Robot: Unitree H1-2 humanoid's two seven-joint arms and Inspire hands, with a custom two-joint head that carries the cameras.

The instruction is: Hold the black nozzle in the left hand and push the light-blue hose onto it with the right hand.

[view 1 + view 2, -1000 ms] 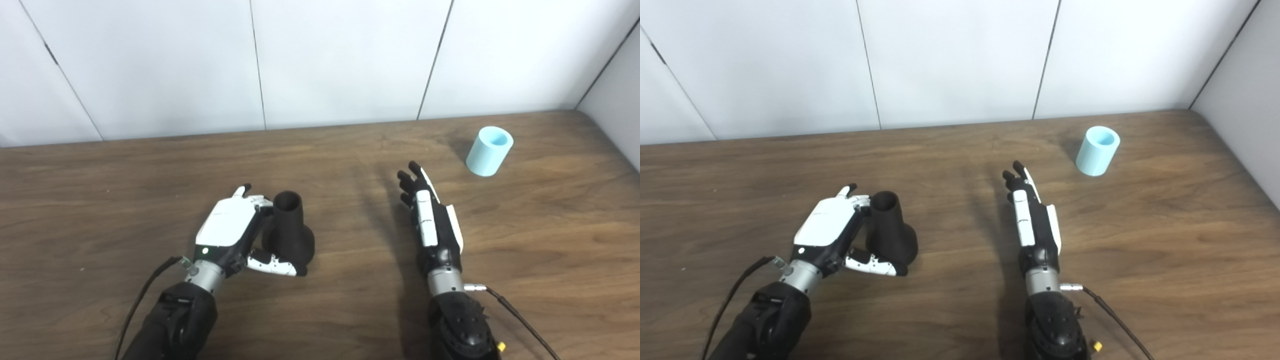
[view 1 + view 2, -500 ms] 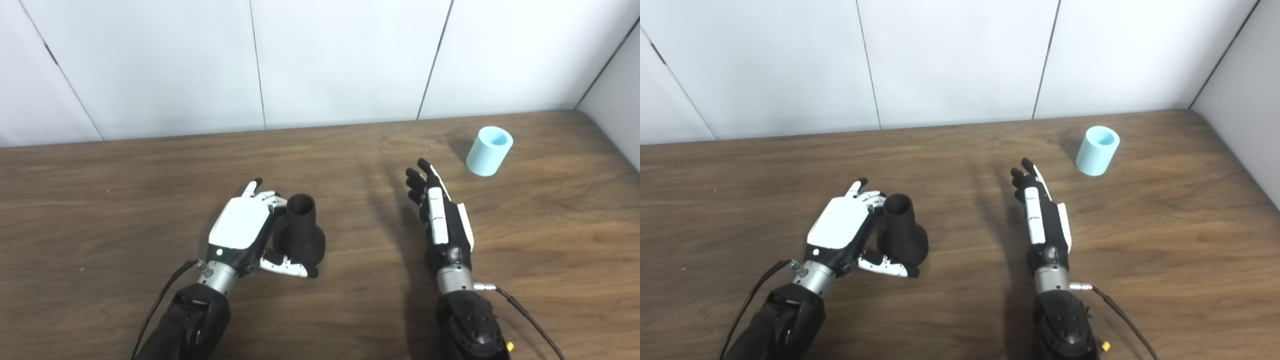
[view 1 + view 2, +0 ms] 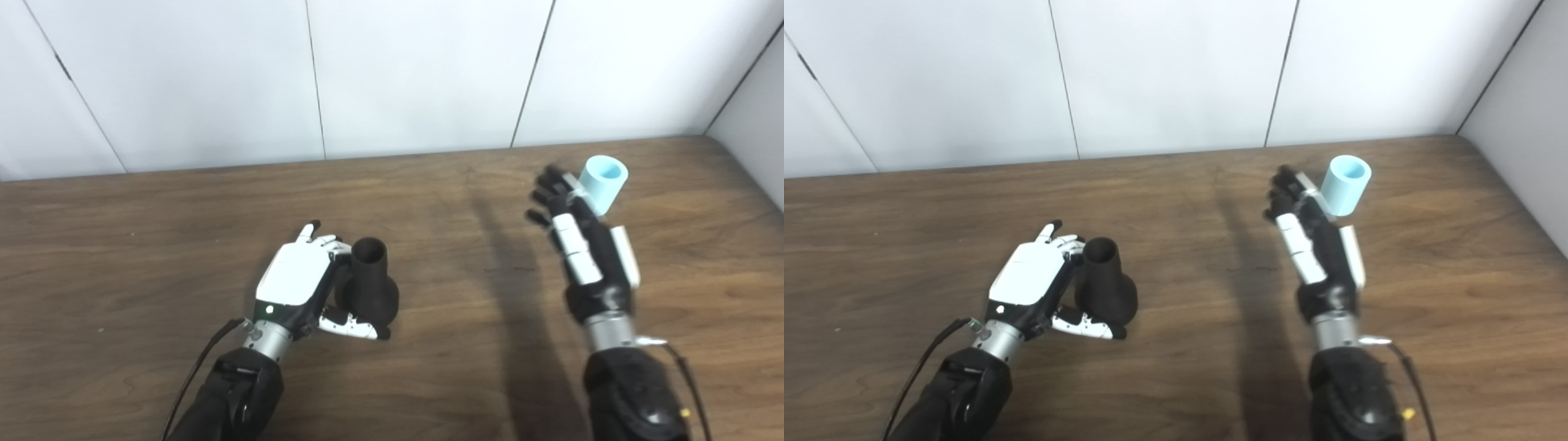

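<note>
Since the earlier pictures the right hand (image 3: 585,236) had moved a long way, up and off to the right, until it was just beside the light-blue hose (image 3: 603,185). The left hand (image 3: 300,282) and the black nozzle (image 3: 369,282) had slid a little to the right early on and then stopped.

The brown wooden table (image 3: 122,245) was the biggest thing, with white wall panels (image 3: 422,73) standing behind it.

Both dark arms came up from the bottom edge. The right hand was lifted above the table, and its shadow made a long dark stripe on the wood. Its fingers (image 3: 1283,190) were stretched out and apart, and it held nothing. The fingertips reached the left side of the hose, but I could not tell if they touched it.

The left hand rested on the table with its white back facing up. Its fingers were curled around the black nozzle from the left, and its thumb (image 3: 349,327) lay across the front of the wide bottom part. So it was gripping the nozzle.

The nozzle stood upright near the middle of the table, wide at the bottom and narrow at the top, with its round hole facing up.

The hose was a short, fat tube. It stood at the far right of the table with its open end up, well apart from the nozzle.
</note>
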